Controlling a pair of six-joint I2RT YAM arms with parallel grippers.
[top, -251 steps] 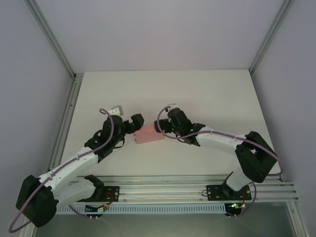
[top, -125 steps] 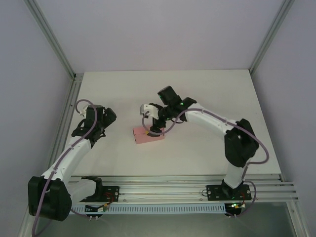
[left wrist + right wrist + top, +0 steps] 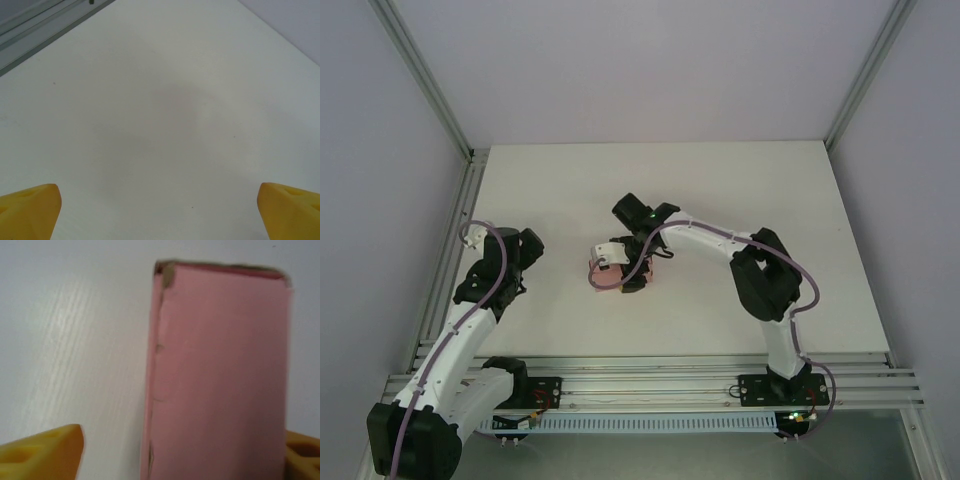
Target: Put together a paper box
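**Item 1: paper box** (image 3: 601, 278). Pale pink thin card, folded up into a small flat rectangular box. It lies flat on the table (image 3: 740, 200), about mid-table. On my right wrist feed the box (image 3: 220, 370) has a smooth, matt top panel. One long edge is slightly dented and scuffed, and the far corners are a little ragged.

**Item 2: right claw** (image 3: 623, 275). It sits directly over the box. On its own feed the claw (image 3: 173, 455) is released, with its jaws parted and straddling the box across its short side. One yellow pad (image 3: 302, 457) sits right at the box's edge. The other pad (image 3: 45, 452) stands clear of the box, with bare table between them.

**Item 3: left claw** (image 3: 515, 250). It is well to the left of the box and released. On my left wrist feed the claw (image 3: 160, 212) has its blunt yellow tips spread wide over bare table.

**Item 4: table.** White and matt, with a faint streaked grain beside the box.

**Changes noted.** A second ago both claws sat at the box's two ends. The left has since drawn away to the left. The right has swung round and come down over the box. The box lies roughly where it did.
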